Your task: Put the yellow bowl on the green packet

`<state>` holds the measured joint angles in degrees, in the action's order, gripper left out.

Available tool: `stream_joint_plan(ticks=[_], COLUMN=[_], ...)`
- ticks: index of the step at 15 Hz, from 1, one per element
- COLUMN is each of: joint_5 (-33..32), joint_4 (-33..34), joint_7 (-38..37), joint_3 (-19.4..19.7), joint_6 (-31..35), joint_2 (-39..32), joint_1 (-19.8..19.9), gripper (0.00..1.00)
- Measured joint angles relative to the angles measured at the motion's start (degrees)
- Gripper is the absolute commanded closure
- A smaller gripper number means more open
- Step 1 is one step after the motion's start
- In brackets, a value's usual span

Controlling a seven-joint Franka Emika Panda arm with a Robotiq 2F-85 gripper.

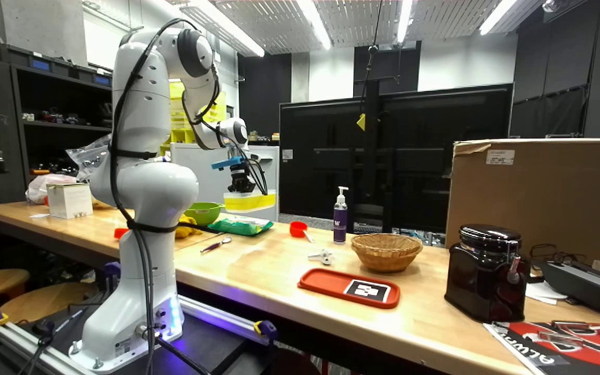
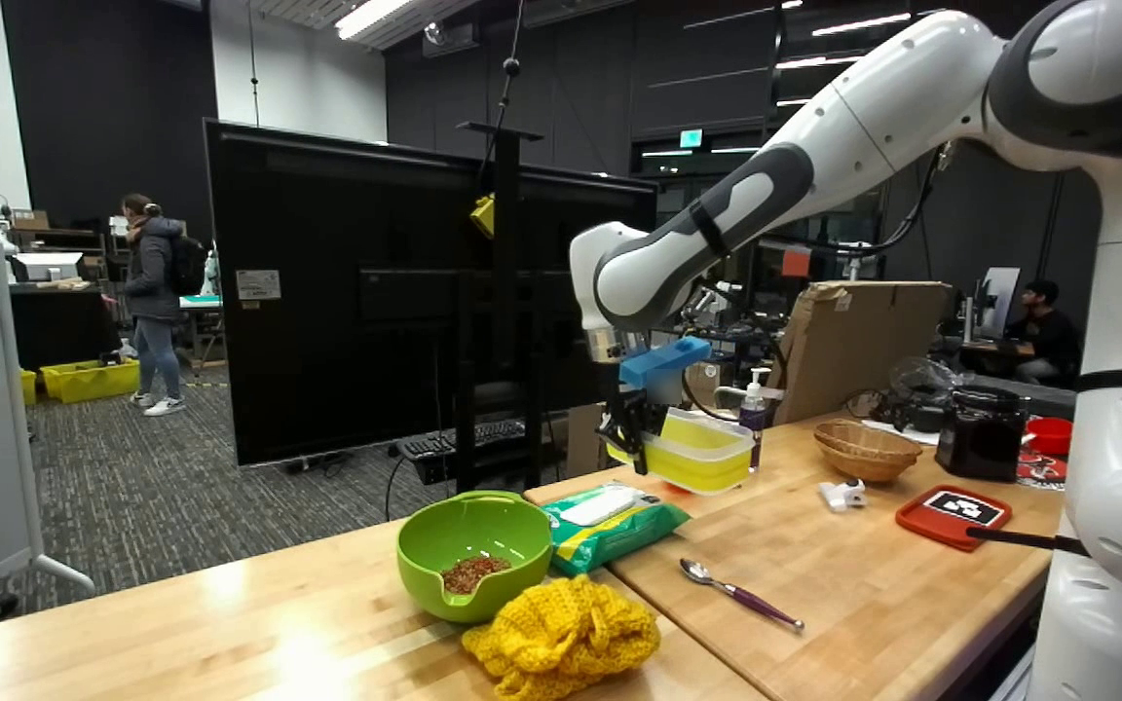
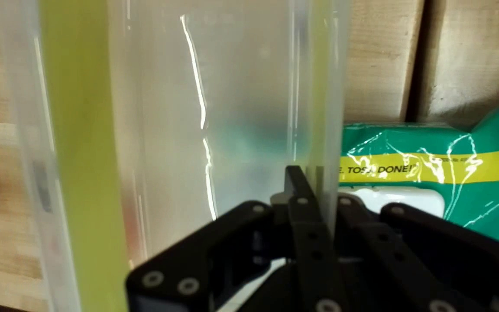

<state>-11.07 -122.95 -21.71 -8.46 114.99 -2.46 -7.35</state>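
The yellow bowl is a wide, shallow, translucent dish with a bright yellow band. It hangs in the air above the table in both exterior views (image 1: 250,203) (image 2: 702,465). In the wrist view, the yellow bowl (image 3: 80,151) fills the left and middle. My gripper (image 1: 241,188) is shut on one side wall, with one finger inside and one outside; it also shows in an exterior view (image 2: 634,456) and in the wrist view (image 3: 314,186). The green packet (image 2: 619,531) lies on the table below and beside the bowl, also seen in an exterior view (image 1: 242,225). In the wrist view, the packet (image 3: 483,195) is partly hidden by bowl and gripper.
A green bowl (image 2: 473,526) with small reddish bits stands touching or close to the packet. A yellow knitted cloth (image 2: 561,638) and a spoon (image 2: 741,596) lie nearby. A red scoop (image 1: 298,229), soap bottle (image 1: 340,219), woven basket (image 1: 386,255) and red tray (image 1: 326,285) are further along.
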Motion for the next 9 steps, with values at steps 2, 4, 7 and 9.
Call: stream_joint_plan(ticks=[2,4,7,9], joint_5=[0.01,0.07,0.38,0.53], joint_4=[0.93,1.78,3.22,4.26], joint_7=[0.16,0.74,1.84,2.64], joint_3=[-0.3,-0.51,-0.66,-0.69], joint_6=[0.09,0.26,0.49,0.52], joint_2=[-1.42,-2.91,-5.22,-6.71], joint_1=[-0.87,-1.57,-2.33,-2.62], gripper=[0.99,0.99,0.99,0.99])
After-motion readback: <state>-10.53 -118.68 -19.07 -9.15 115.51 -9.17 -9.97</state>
